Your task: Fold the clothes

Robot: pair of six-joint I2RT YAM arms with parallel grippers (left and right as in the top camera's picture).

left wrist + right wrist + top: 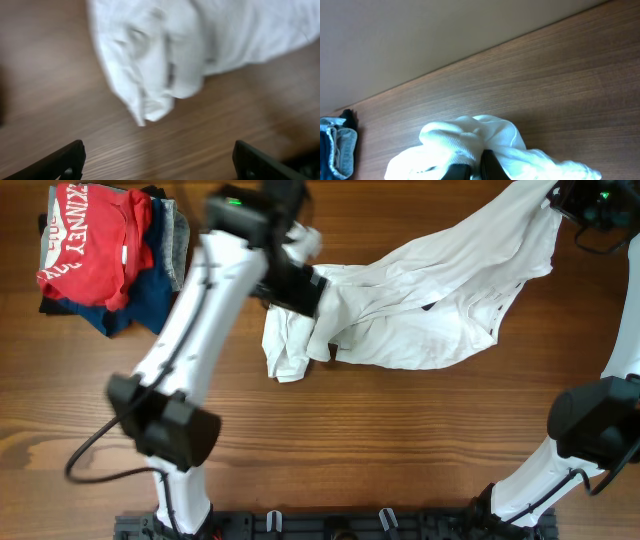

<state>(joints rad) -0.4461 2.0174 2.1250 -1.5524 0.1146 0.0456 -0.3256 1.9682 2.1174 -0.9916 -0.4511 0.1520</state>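
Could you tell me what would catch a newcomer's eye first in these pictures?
The large white cotton T-shirt lies crumpled across the brown wooden table, its far-right end pinched in the shut right tool. The left tool hangs open by its bunched left end. A red T-shirt with white lettering tops a dark pile at far left.

Creased cloth T-shirt (440, 290); matt wooden table (400, 440)

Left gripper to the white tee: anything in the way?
Nothing visible. In the left wrist view the open left gripper faces the bunched end of the white T-shirt, with only bare table between. The red T-shirt lies well apart from both.
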